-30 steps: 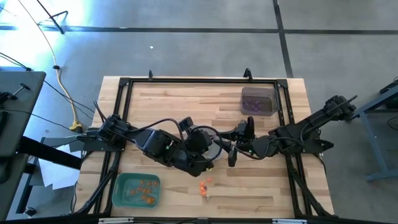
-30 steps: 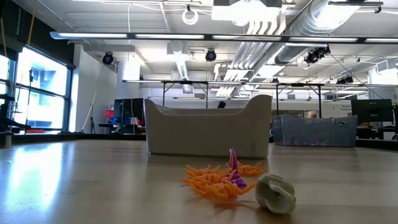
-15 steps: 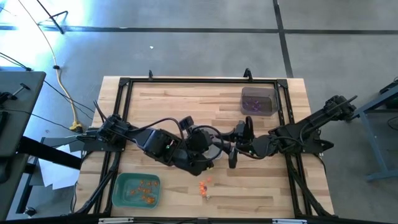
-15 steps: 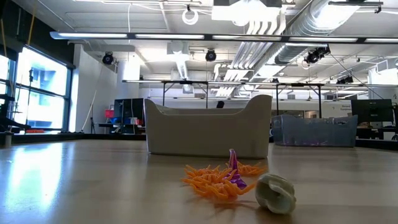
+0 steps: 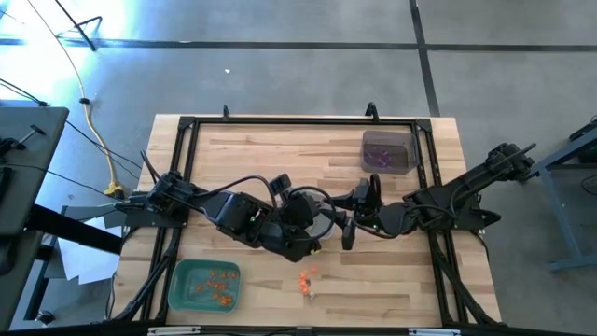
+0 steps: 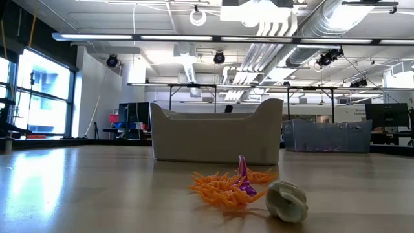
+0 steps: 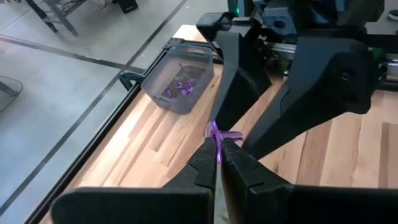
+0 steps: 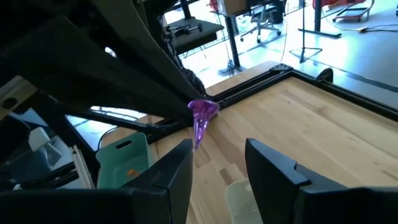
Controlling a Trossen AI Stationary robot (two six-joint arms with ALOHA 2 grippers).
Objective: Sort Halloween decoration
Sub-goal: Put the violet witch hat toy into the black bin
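Observation:
My left gripper (image 7: 219, 154) hangs above the table's middle (image 5: 323, 230), shut on a small purple Halloween decoration (image 7: 217, 134), which also shows in the right wrist view (image 8: 201, 116). My right gripper (image 8: 217, 167) faces it from the table's right (image 5: 347, 230), open; its two fingers (image 7: 231, 74) stand just beyond the purple piece, and no touch shows. On the table near the front edge lies a small pile of orange decorations with a purple one (image 6: 228, 184) and a whitish one (image 6: 286, 199). My left gripper pinches the purple piece by its upper end between its two fingertips. The fingers come from the table's left, slanting down. The piece sticks out past the fingertips, lifted clear of the table, with its pointed end (image 8: 198, 140) hanging down.
A whitish tray (image 6: 217, 137) stands under the two grippers. A grey tray (image 5: 389, 151) with purple pieces sits at the far right, and a green tray (image 5: 205, 285) with orange pieces at the near left. A black frame (image 5: 191, 126) borders the table.

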